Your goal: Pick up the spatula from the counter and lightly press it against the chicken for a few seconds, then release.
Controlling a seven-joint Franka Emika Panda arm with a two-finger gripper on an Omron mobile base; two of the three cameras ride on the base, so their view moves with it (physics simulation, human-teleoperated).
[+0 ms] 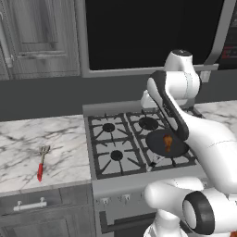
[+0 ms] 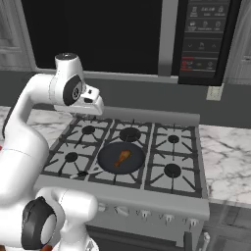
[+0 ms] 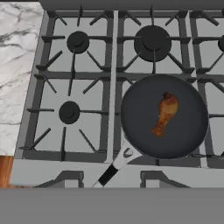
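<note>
The spatula (image 1: 40, 165) has a red handle and a slotted metal head, and it lies on the marble counter (image 1: 28, 139) left of the stove. A browned chicken drumstick (image 1: 167, 142) (image 2: 121, 158) (image 3: 166, 113) rests in a dark frying pan (image 1: 155, 139) (image 2: 107, 158) (image 3: 140, 118) on the front middle burner. My gripper (image 2: 94, 108) hangs high over the stove's front part, between the left and middle burners, and points down, far to the right of the spatula. Its fingers are too small to read, and nothing shows between them.
The gas stove (image 1: 115, 155) (image 3: 70, 111) has raised grates. The pan's handle (image 3: 114, 166) sticks out toward the stove's front edge. More marble counter (image 2: 225, 152) lies to the right, with a wall outlet (image 2: 212, 92) above it. A dark oven panel (image 2: 201, 34) hangs overhead.
</note>
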